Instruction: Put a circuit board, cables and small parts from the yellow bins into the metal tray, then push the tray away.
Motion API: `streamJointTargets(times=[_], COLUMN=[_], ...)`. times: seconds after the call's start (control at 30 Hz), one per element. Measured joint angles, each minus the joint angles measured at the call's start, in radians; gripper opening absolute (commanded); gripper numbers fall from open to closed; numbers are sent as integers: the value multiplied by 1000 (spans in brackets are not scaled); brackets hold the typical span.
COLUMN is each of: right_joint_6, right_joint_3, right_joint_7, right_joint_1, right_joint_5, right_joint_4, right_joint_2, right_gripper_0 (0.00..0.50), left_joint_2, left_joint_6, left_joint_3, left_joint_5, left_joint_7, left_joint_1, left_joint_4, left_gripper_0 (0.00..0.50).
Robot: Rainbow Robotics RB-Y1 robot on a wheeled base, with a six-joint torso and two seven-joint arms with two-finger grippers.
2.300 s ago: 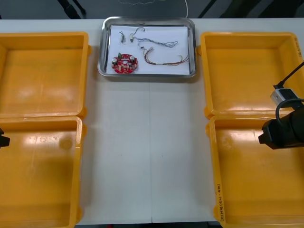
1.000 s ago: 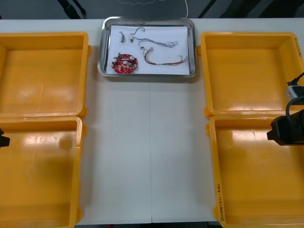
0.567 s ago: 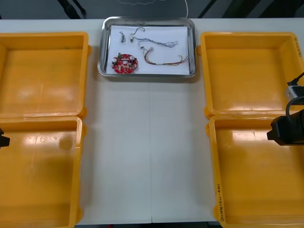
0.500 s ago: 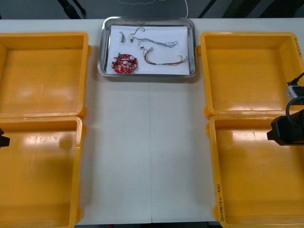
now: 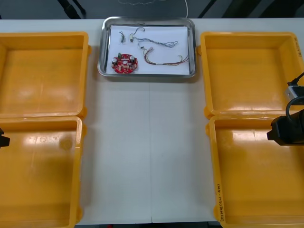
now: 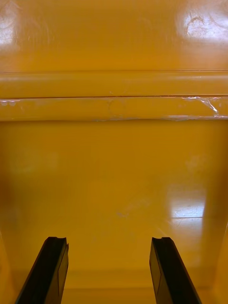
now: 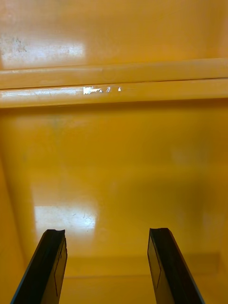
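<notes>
The metal tray (image 5: 192, 45) sits at the far middle of the table, white inside. In it lie a round red circuit board (image 5: 124, 63), a red and yellow cable (image 5: 164, 60), a twisted blue and white cable (image 5: 159, 43) and small metal parts (image 5: 127, 35). My right gripper (image 6: 113, 270) hangs open over the bare floor of the near right yellow bin (image 6: 114, 190), its arm (image 5: 286, 129) at the right edge. My left gripper (image 7: 108, 266) is open above the bare near left yellow bin (image 7: 114, 166), its arm (image 5: 3, 139) at the left edge.
Two yellow bins stand on each side: far left (image 5: 42, 73), near left (image 5: 38, 175), far right (image 5: 249, 71), near right (image 5: 259, 175). All look bare inside. A strip of white table (image 5: 147, 152) runs between them, from the tray to the near edge.
The right arm drew back toward the right edge between 2.3 s and 1.0 s ago. Since then nothing has moved.
</notes>
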Motion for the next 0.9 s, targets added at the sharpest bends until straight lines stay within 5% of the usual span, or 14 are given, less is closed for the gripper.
streamJointTargets(times=[0.9], right_joint_6=[0], right_joint_3=[0], right_joint_7=[0], right_joint_1=[0], right_joint_5=[0], right_joint_4=[1], right_joint_2=[0], right_gripper_0=[500], left_joint_2=[0], left_joint_6=[0], left_joint_3=[0], left_joint_5=[0], left_joint_7=[0], left_joint_1=[0], left_joint_4=[0], left_gripper_0=[500])
